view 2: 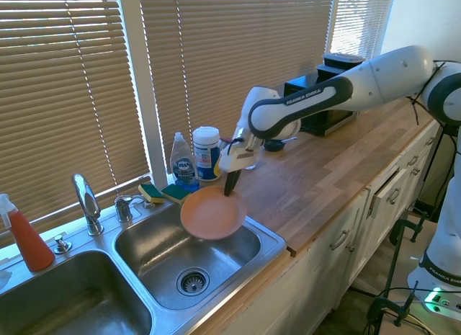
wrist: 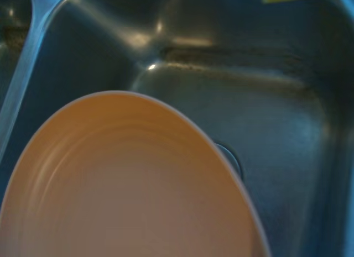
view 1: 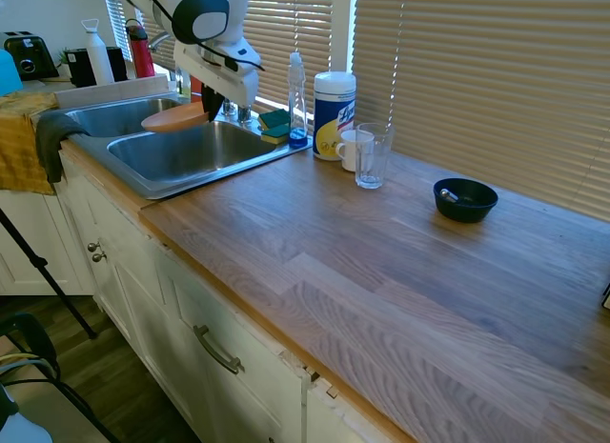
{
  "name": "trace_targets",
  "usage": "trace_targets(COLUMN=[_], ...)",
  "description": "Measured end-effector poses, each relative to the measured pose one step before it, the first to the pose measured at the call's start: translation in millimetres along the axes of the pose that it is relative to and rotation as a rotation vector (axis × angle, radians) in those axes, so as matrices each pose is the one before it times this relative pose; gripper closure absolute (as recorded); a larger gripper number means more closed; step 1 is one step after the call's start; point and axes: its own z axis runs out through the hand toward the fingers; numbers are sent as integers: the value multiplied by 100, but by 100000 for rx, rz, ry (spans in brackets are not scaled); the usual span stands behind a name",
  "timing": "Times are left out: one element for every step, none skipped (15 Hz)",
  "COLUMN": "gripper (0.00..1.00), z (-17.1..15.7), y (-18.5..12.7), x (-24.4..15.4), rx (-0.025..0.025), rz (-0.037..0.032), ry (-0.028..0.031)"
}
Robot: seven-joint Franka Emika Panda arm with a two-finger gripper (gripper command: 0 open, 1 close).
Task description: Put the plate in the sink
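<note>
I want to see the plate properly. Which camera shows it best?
The second exterior view: the whole plate shows, held over the sink. The first exterior view shows only an edge-on sliver; the wrist view crops it.

Hand (view 2: 232, 185) holds plate (view 2: 212, 213) (tilted) over sink (view 2: 266, 243).

Arm (view 2: 360, 86) outstretched, jaws clamped shut

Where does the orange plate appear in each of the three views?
First exterior view: plate upper left, above the sink.
Second exterior view: plate centre, over the basin with the drain.
Wrist view: plate fills lower left.
Shared landmark: the sponges.
</note>
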Motion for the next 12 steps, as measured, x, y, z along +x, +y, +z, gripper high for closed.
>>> trace_targets(gripper=[100,100,100,100,100,100,100,100,100,100,0,0], z=[2038,1869,1709,1609,1609,1585,1319,1198,1091,979,990,942], y=[-1666,-1465,-1049,-779,-690,-490,-325,-262,-226,-216,-222,-242], x=[-188,-96,114,293,328,467,591,644,625,483,339,252], rx=[-2088,-2016,-2611,-2927,-2846,-3070,-2986,-2905,-2648,-2244,-2084,-1834], rz=[-1595,-1752,-1132,-463,-348,-348,-199,-113,262,249,82,-101], ry=[288,498,885,864,68,-246,-413,-595,-1025,-1697,-1949,-1807])
